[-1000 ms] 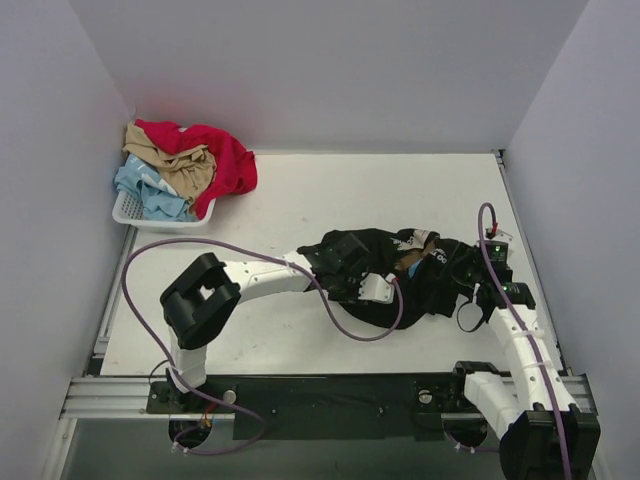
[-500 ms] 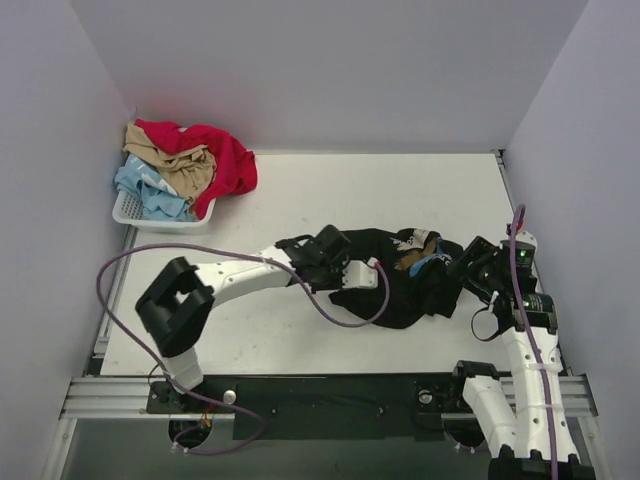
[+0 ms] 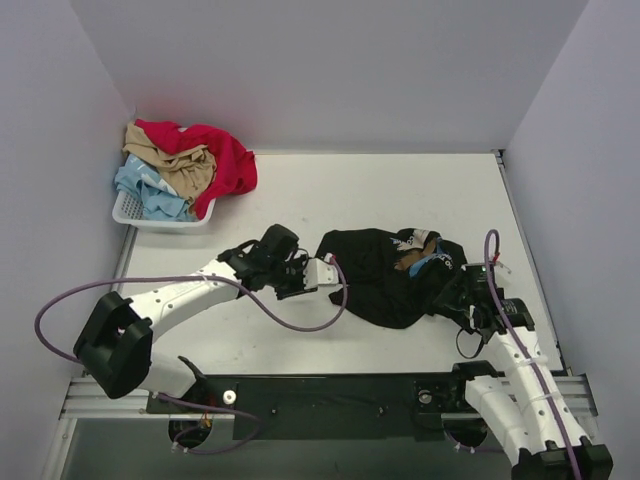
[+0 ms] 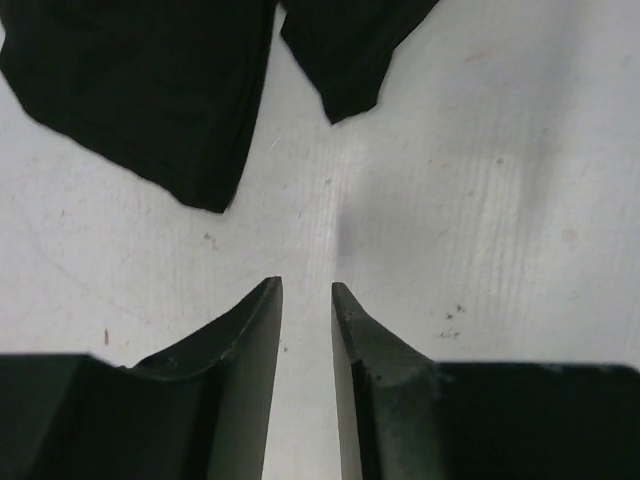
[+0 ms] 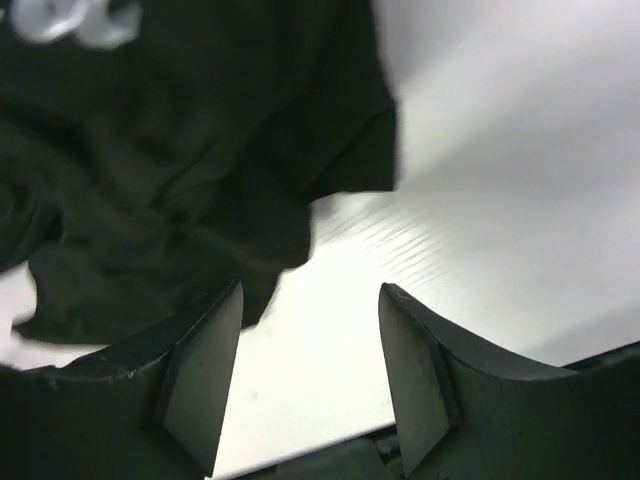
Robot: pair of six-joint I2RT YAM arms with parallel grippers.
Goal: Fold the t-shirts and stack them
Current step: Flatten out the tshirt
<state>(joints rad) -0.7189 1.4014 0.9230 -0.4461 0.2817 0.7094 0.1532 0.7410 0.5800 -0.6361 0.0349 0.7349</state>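
The large black t-shirt [image 3: 385,280] lies crumpled right of centre, its light-blue-and-white print [image 3: 420,245] showing on its far side. My left gripper [image 3: 330,268] sits at the shirt's left edge, low over the table. In the left wrist view [image 4: 305,285] its jaws are slightly apart and empty, with the shirt's edges [image 4: 150,90] just ahead. My right gripper [image 3: 450,293] is at the shirt's right edge. In the right wrist view [image 5: 310,290] it is partly open and empty, with black cloth [image 5: 180,150] ahead and by its left finger.
A white lattice basket [image 3: 130,212] stands at the far left corner with red [image 3: 225,160], tan [image 3: 185,165] and pale blue [image 3: 145,190] shirts heaped in it. Walls close the table on three sides. A purple cable [image 3: 290,320] loops from the left arm.
My left gripper has drawn back leftward off the black shirt to its left edge. My right arm has shifted at the shirt's right edge.
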